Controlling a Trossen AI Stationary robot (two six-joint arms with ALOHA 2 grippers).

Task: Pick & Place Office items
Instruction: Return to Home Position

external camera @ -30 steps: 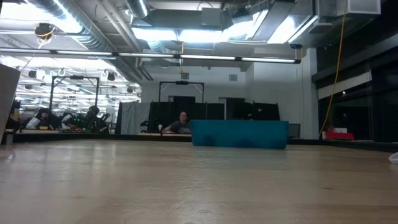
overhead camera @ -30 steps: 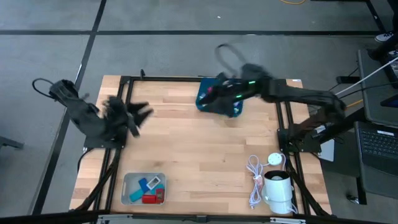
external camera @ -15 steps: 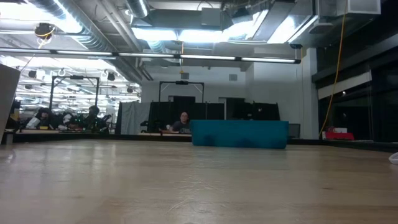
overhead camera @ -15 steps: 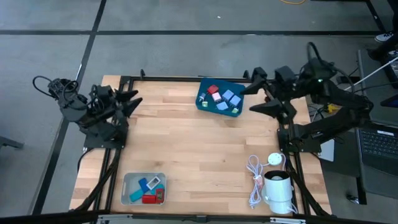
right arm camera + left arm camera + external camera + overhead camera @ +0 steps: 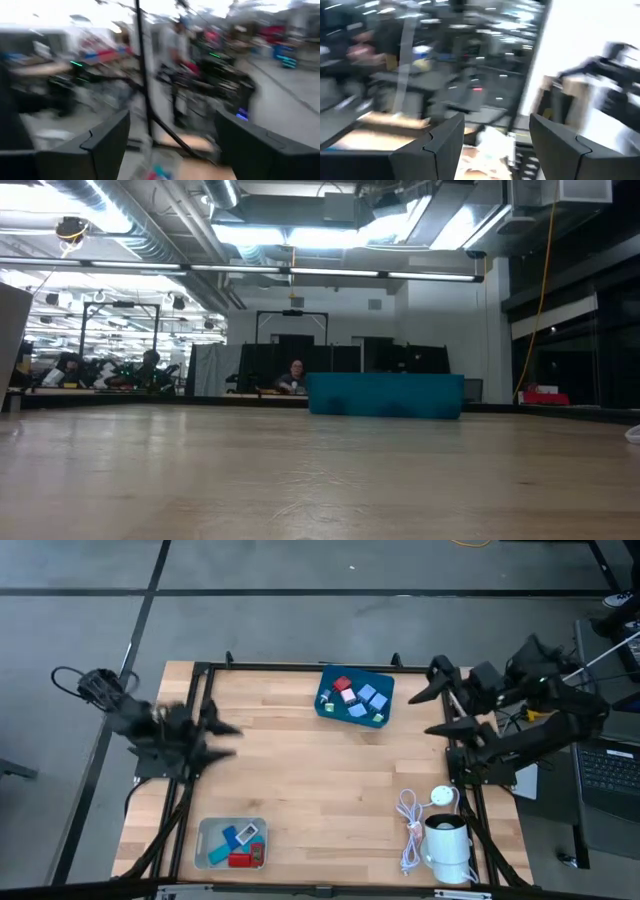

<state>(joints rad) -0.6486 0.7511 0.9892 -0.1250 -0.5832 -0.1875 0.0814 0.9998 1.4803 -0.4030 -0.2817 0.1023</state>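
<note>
The office items (image 5: 354, 697) are small flat pieces in red, pink, lavender and blue, with tiny green bits. They lie in a teal tray (image 5: 325, 700) at the middle of the table's far edge, which the low view shows as a teal box (image 5: 385, 395). More blue, red and white pieces (image 5: 238, 845) lie in a pale tray (image 5: 205, 840) near the table's near left corner. My left gripper (image 5: 232, 740) (image 5: 496, 117) is open over the table's left edge. My right gripper (image 5: 420, 714) (image 5: 172, 115) is open over the right edge, right of the teal tray. Both are empty.
A coiled white cable (image 5: 408, 830) and a white cylindrical device (image 5: 448, 845) sit at the near right corner. A black frame (image 5: 270, 667) runs along the table's edges. Bare wood (image 5: 320, 780) spreads across the middle. People sit in the room beyond the table (image 5: 292, 378).
My right gripper was over the teal tray a second ago. It has drawn back toward the table's right edge and uncovered the pieces in the tray. My left gripper swung toward the far edge, then back toward the near edge, staying at the left edge.
</note>
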